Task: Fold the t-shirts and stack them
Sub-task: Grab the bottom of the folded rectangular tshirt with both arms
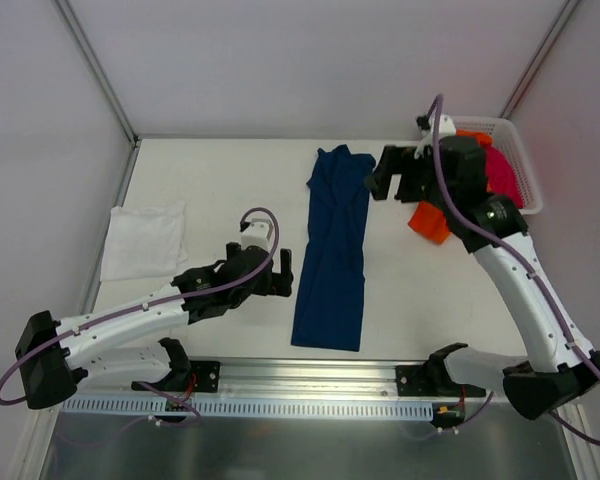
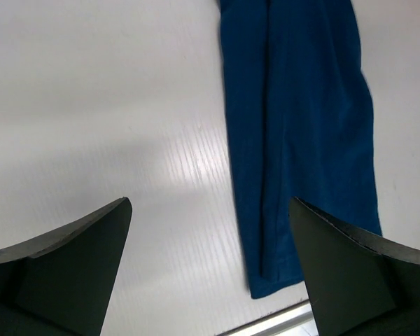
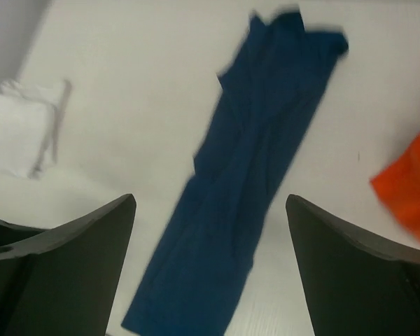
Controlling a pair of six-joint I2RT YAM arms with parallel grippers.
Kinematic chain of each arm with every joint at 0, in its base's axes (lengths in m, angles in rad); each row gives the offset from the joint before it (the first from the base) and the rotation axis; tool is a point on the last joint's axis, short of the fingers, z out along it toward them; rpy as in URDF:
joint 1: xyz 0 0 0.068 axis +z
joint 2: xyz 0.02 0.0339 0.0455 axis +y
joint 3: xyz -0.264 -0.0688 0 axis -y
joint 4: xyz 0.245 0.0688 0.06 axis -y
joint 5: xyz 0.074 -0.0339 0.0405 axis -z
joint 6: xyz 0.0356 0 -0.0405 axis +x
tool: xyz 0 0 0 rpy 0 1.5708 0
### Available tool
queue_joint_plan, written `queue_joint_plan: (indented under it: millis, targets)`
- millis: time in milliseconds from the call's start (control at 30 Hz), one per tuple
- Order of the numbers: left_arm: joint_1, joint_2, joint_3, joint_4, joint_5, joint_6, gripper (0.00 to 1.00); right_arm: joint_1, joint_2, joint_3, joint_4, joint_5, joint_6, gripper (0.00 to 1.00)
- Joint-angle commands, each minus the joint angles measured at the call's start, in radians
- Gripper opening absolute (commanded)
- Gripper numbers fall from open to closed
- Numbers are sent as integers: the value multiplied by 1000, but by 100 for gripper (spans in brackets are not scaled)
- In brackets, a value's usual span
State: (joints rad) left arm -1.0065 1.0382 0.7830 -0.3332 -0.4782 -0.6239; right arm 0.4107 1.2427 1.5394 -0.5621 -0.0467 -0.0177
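- The navy tee [image 1: 332,250] lies as a long narrow strip down the middle of the counter [image 1: 220,180]. Its collar end is toward the far edge and its hem stops just short of the near edge.
- My left claw [image 1: 280,272] hovers just beside the strip's left side near the hem, spread wide and holding nothing. Its wrist view shows bare counter between the fingers and the hem corner off to the right.
- My right claw [image 1: 385,172] hangs by the strip's far end on the right side, also spread and empty.
- The white tee [image 1: 143,240] sits folded at the left edge, which I take as the start of the stack.
- The orange tee [image 1: 430,222] spills out of the basket [image 1: 520,150] at the far right corner, and the magenta tee [image 1: 502,175] is inside it.
- I judge the lengthwise fold done and the crosswise fold next.
- To do that well, I would close on one end of the strip right at its edge and catch every layer (the strip looks doubled, with creases running along it).
- I would come in low with one finger under the cloth, because a grip from above would likely take only the top layer.
- I would lift only enough to clear the counter, carry the end straight along the strip, and lay hem to collar squarely.
- The other claw could pin the far end so the cloth does not drag or twist.
- The far end looks rumpled, so it may need flattening first.
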Motion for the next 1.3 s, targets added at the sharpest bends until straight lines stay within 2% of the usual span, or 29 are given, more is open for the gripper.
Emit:
queue_joint_plan:
  millis: [0, 33, 133, 200, 300, 433, 600, 633, 833, 1000, 1133, 1267]
  targets:
    - [3, -21, -95, 169, 163, -19, 95, 30, -96, -289, -75, 165, 138, 93]
    - [3, -33, -149, 198, 206, -23, 95, 40, -145, -423, -61, 204, 166, 93]
    - [3, -67, -256, 327, 292, -36, 95, 82, -331, -635, -56, 252, 272, 93]
    - [3, -79, -316, 414, 325, -40, 95, 123, -441, -709, -76, 274, 333, 93]
    - [3, -90, -378, 495, 387, -54, 96, 192, -520, -804, -139, 333, 410, 93]
    - [2, -93, -470, 646, 475, -80, 95, 339, -557, -900, -156, 410, 519, 92]
    - [2, -116, -563, 755, 546, -118, 94, 540, -536, -1018, -134, 496, 703, 92]
    - [2, -122, -573, 766, 543, -128, 94, 610, -510, -1038, -124, 527, 782, 92]
    - [2, -129, -619, 757, 550, -152, 94, 838, -329, -1122, -19, 597, 1010, 95]
    - [2, -127, -674, 825, 587, -178, 94, 910, -175, -1085, 4, 628, 1102, 98]
    - [2, -113, -745, 948, 635, -233, 94, 962, -166, -1070, 7, 650, 1148, 98]
    - [-4, -98, -771, 988, 645, -254, 93, 1016, -190, -1017, -140, 691, 1203, 98]
